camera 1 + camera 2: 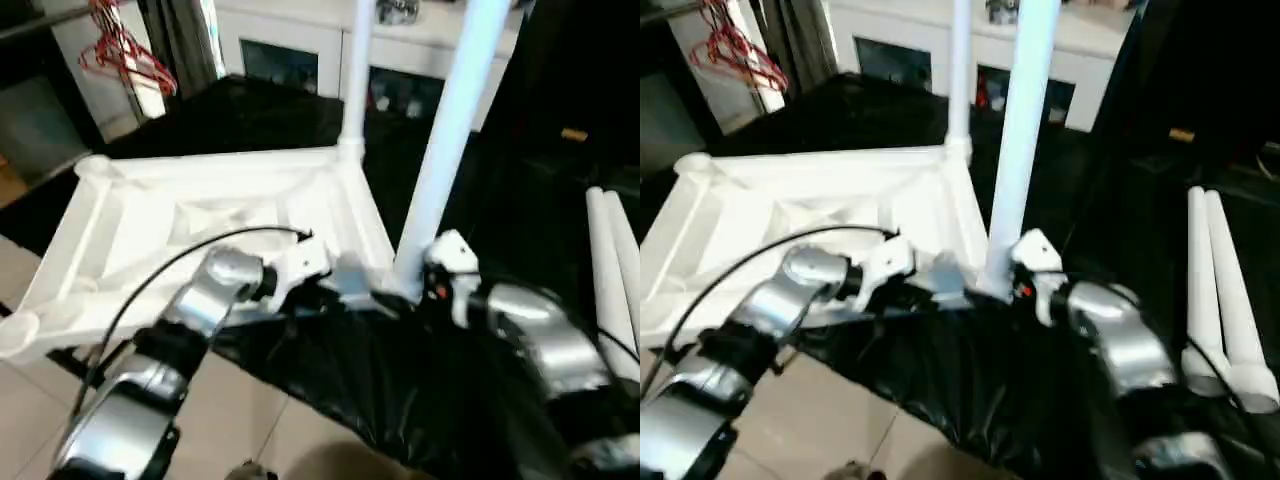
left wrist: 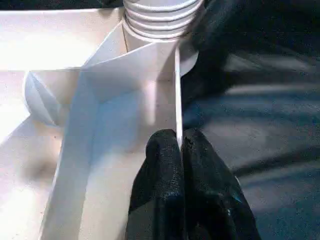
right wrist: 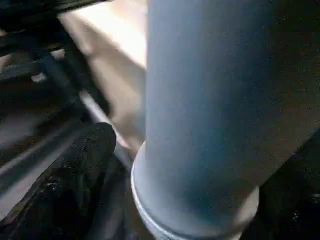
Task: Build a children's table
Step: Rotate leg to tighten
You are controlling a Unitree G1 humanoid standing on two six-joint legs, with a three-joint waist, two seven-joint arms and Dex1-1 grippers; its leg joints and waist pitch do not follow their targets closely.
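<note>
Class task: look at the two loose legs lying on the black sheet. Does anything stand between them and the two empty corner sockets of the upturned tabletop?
The robot's own arms do. The loose legs lie off to its right; the empty sockets are at the tabletop's left end. Between them stand two mounted legs, the left gripper pinching the rim, and the right gripper.

no text, label, brand, number or sign can be read on anything here.

I see a white cabinet [image 1: 300, 45] with glass doors at the back, red hangers [image 1: 125, 48] far left, beige tiled floor [image 1: 30, 265].
</note>
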